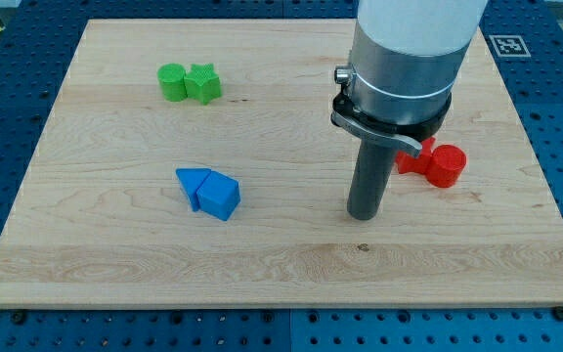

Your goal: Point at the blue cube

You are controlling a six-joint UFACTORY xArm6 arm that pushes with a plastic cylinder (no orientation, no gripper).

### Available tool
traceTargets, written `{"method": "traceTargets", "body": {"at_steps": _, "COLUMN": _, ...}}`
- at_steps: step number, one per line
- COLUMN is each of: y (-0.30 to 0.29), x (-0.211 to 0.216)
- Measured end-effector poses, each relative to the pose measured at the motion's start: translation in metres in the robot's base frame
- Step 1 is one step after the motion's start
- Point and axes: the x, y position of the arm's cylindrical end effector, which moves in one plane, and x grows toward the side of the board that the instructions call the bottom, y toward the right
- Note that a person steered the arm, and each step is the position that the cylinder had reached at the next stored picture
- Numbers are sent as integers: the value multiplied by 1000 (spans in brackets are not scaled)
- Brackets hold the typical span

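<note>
Camera view shows my tip point(364, 216) resting on bare wood right of the board's centre, pushing nothing and touching no block. The blue plastic cube point(220, 198) sits left of centre, touching a blue triangular block point(194, 181) on its left — well apart from the tip. I judge the pointing is not yet done: the tip must cross leftward to reach the cube. Green blocks point(189, 82) and red blocks point(436, 162) lie off that path.

The arm's body point(413, 59) hides part of the red blocks point(436, 162) and runs off the view's top.
</note>
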Motion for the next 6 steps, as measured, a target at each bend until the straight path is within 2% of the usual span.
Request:
{"method": "traceTargets", "body": {"at_steps": 3, "y": 0, "x": 0}}
{"method": "traceTargets", "body": {"at_steps": 5, "y": 0, "x": -27}}
{"method": "traceTargets", "body": {"at_steps": 6, "y": -7, "x": -5}}
